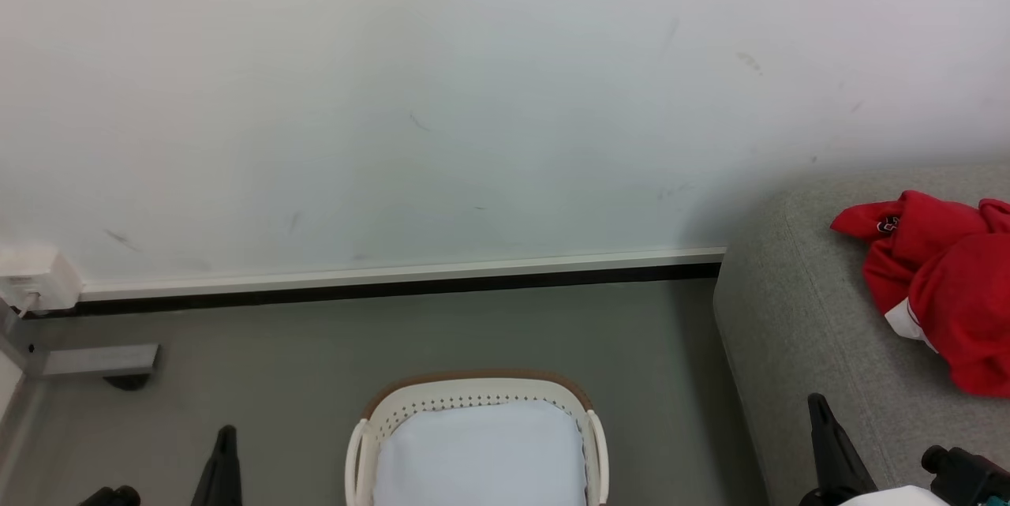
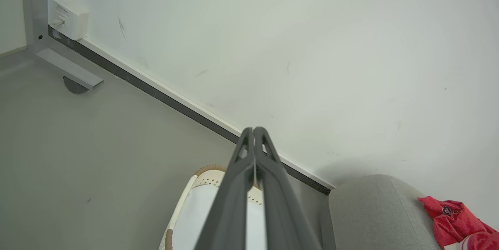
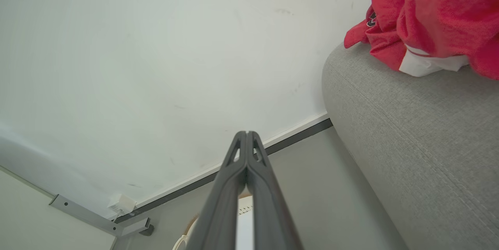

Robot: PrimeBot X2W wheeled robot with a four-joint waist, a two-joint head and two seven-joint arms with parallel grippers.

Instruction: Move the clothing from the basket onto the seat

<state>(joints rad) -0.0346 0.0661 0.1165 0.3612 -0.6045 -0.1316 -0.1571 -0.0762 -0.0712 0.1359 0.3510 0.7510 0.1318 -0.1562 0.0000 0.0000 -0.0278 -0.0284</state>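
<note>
No lettering or number can be read anywhere. The crumpled bright red fabric clothing (image 1: 943,285) at the right edge of the head view carries a small dark round emblem (image 1: 888,224) near its upper left fold, too small to make out. The small white plastic wall box (image 2: 68,18) at the upper left of the left wrist view bears faint grey printing on its top face, too blurred to read

Head camera looks forward and down at a white wall (image 1: 473,95), basket (image 1: 473,391) close below, sofa (image 1: 789,316) at right. Both wrist cameras sit low, tilted, sighting along the left hand (image 2: 254,130) and right hand (image 3: 247,133) toward that wall. All views share basket, sofa, red clothing (image 1: 947,277).
</note>
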